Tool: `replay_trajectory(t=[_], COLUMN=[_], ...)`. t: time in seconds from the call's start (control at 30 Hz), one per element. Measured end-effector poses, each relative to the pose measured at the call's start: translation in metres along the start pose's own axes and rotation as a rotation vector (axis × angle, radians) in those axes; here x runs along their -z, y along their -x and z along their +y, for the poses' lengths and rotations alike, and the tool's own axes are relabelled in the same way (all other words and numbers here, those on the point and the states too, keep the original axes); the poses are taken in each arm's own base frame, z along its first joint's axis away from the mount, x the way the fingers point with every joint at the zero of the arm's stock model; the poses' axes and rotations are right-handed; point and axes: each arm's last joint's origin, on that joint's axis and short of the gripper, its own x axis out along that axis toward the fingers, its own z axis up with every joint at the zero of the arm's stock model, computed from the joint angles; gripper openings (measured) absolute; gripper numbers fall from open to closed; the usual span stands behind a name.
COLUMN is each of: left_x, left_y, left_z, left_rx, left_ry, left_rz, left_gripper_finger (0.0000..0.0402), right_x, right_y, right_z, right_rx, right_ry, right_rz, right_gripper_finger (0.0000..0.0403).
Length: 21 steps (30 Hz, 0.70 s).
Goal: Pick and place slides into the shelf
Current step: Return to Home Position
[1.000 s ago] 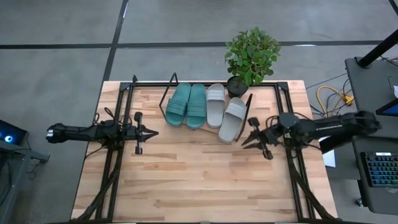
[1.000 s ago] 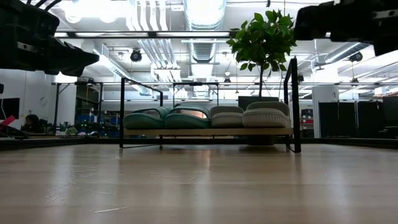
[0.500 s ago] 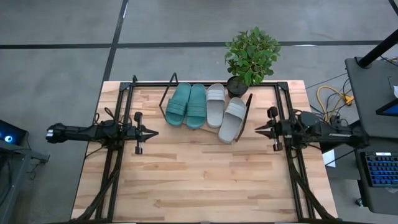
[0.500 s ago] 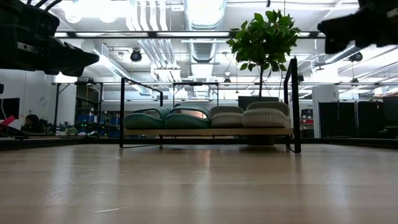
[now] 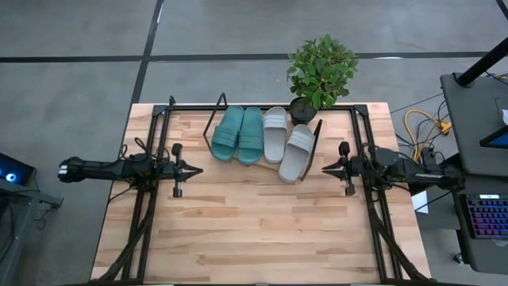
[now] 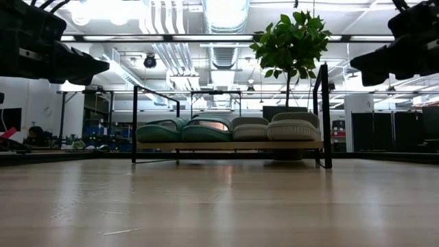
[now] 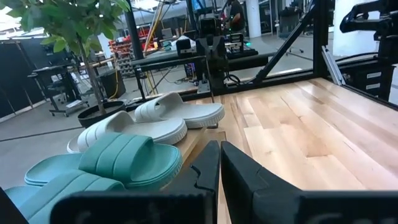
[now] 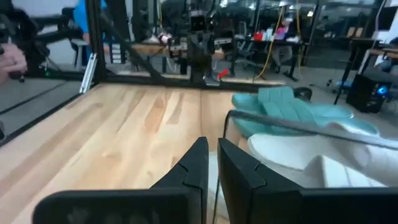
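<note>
Slides [image 5: 251,135], all 4, are set on shelf [image 6: 226,145] at bench [image 5: 254,230] far edge. Homing judged in hand; L & R jaws narrow, empty, near side edges. Next: arms to be parked.

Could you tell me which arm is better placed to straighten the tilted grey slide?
Right, probably: its jaws lie close beside that grey slide at the shelf end; the left jaws are past both teal slides.
</note>
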Motion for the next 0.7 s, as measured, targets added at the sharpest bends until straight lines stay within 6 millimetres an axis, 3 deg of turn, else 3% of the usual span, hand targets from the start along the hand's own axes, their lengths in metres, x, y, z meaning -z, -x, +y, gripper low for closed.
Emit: replay_trajectory(t=[0.23,0.7], left_x=[0.001,-0.002], left_y=[-0.001,0.002], left_z=[0.000,0.001], left_rx=[0.002,-0.002], left_ry=[-0.001,0.062], left_rz=[0.008,-0.030], left_gripper_finger=[0.0000,0.0000], right_x=[0.003,0.008], right_y=[-0.004,-0.008], right_z=[0.000,0.000], right_rx=[0.000,-0.005], right_ry=[-0.033,0.028], right_rz=[-0.080,-0.022], right_gripper_finger=[0.0026,0.0027])
